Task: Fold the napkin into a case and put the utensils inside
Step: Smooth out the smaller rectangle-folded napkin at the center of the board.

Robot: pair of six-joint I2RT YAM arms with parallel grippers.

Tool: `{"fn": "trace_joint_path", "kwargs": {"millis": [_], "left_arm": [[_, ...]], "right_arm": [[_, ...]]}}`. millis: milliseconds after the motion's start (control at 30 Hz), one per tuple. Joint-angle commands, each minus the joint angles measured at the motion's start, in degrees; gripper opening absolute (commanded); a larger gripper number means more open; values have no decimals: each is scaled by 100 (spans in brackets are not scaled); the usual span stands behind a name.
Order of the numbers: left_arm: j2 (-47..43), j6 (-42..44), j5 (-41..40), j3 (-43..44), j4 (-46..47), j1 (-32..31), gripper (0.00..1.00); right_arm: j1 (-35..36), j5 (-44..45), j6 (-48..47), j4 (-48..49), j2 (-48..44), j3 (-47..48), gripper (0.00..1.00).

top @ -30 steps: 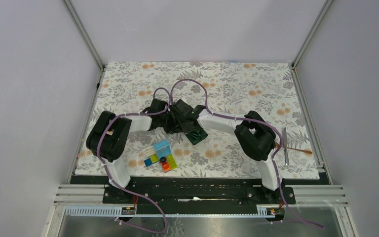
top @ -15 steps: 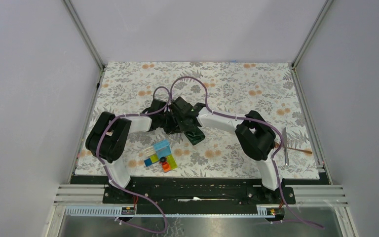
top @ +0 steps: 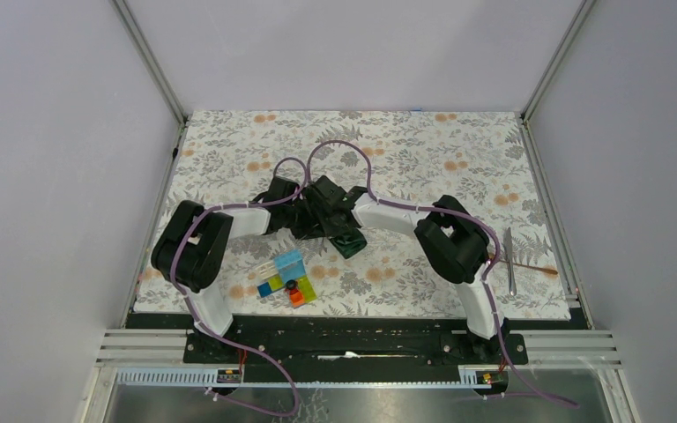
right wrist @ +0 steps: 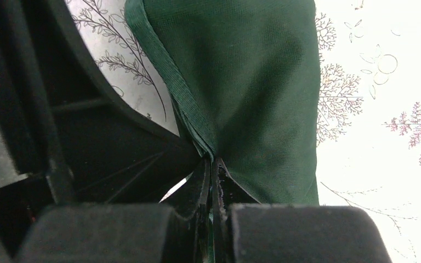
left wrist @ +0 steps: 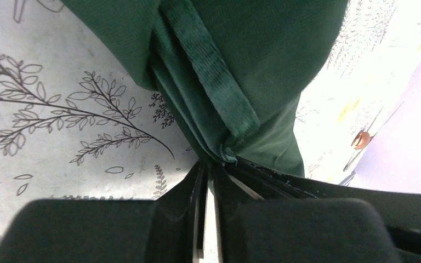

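Napkin (top: pixel 346 240) bunched at counter (top: pixel 423 141) centre, clamped at hem by L hand (left wrist: pixel 208 172) & at adjoining edge by R hand (right wrist: pixel 211 164), prob. to raise & align layers for next fold; utensils (top: pixel 512 261) parked far R, close together.
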Motion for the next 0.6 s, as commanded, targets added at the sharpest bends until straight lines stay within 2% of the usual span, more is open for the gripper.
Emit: {"fn": "trace_joint_path", "kwargs": {"millis": [0,167,333,467,567], "left_arm": [[-216,287,-358,-257,-425,160,17],[-843,592,222,-455,-828,1107,18],[-1293,993,548,218,-1605,1612,19],[-1019,854,1152,816,-1393,1666,16],[-531,385,1646,1050,-720,1653,11]], "right_arm": [[-111,-322,48,433,125,-402,0],[-276,-645,122,804,76,-803,1],[-345,-827,107,959,54,-914,4],[-378,-1069,80,1009,44,-932,5],[-398,-1131,88,1020,29,-946,6]]}}
